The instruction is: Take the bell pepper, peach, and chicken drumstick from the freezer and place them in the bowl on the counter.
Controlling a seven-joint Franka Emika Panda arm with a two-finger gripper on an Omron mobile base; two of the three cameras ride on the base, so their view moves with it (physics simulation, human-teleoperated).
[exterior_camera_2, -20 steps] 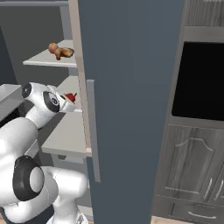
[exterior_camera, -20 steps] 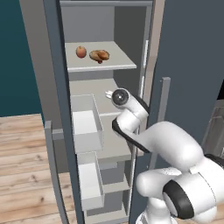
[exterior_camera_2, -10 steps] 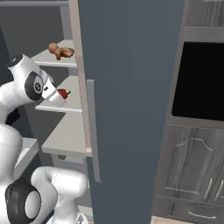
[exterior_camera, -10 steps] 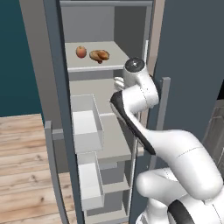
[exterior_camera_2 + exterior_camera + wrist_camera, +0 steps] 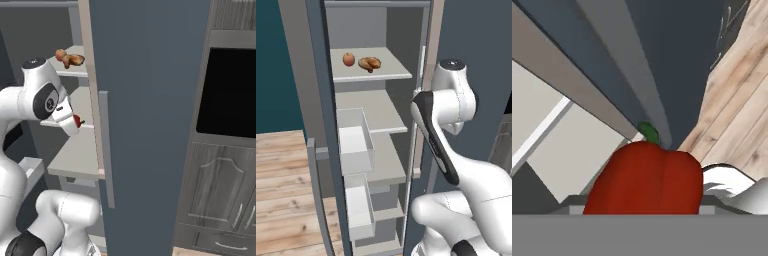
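Since a second ago the arm has risen and swung back from the freezer [image 5: 316,100] shelves, carrying the bell pepper [image 5: 646,179] out with it. From the right, the red pepper sits at the pincer [image 5: 75,122], just in front of the middle shelf and beside the dark blue-grey door [image 5: 150,100]. Close up, the pepper fills the space between the pincer's fingers, green stem up, so the pincer is holding it. On the top shelf, above the pepper, the peach [image 5: 348,59] and chicken drumstick [image 5: 370,63] lie side by side.
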